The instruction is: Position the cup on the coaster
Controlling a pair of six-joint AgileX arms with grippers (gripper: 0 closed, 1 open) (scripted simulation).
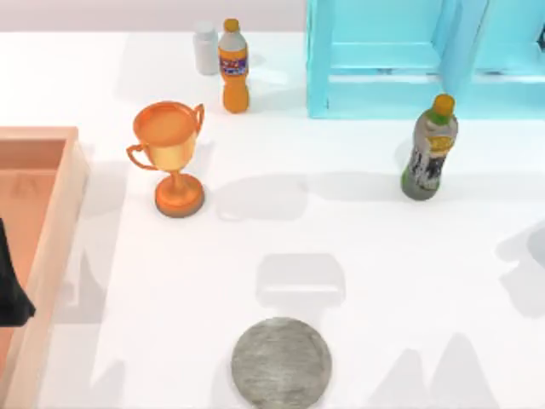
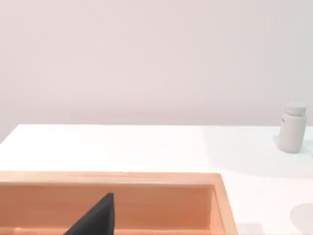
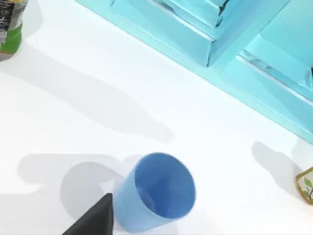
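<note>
The cup [image 3: 159, 191] stands upright beside the right gripper; jaws' state unclear.

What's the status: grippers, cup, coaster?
Right gripper's dark fingertip beside the cup, grip unconfirmed. Left arm parked over the wooden tray. Coaster bare at the table's near edge. Trophy and bottles stand well off it.

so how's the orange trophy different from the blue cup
The trophy is orange, with two side handles and a stem on a round foot; the cup is plain light blue, handleless, with straight sides and no stem. The trophy stands at the table's left near the wooden tray; the cup appears in the right wrist view, close to the right pincer. Both stand upright, open-topped.
</note>
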